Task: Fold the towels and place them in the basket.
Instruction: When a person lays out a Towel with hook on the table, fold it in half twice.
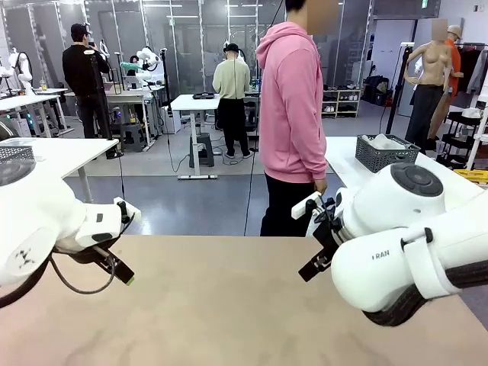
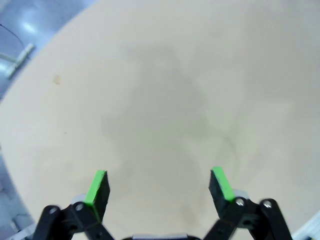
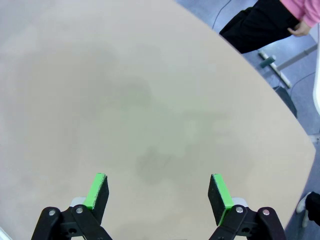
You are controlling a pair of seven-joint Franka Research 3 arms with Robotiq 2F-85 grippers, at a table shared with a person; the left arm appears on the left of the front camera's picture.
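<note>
Green-padded and black, the left fingers (image 2: 98, 187) stand wide apart over the bare tan worktop (image 2: 165, 90), holding nothing and touching nothing. The right fingers (image 3: 97, 190) are spread just as wide, likewise empty above that surface.

From the front, the letters "RAN" can be read on the white shell of the right arm (image 1: 396, 259).

A dark wire-mesh basket (image 1: 374, 158) sits at the middle right of the front view. It is on a separate white table (image 1: 343, 164) to the right of a person in a pink hoodie (image 1: 293, 99). Something pale lies in it; whether that is a towel I can't tell.

The upper right of the right wrist view catches that person's dark trousers and a hand (image 3: 301, 30) below a pink cuff. The left wrist view has grey floor (image 2: 20, 30) at its upper left.
</note>
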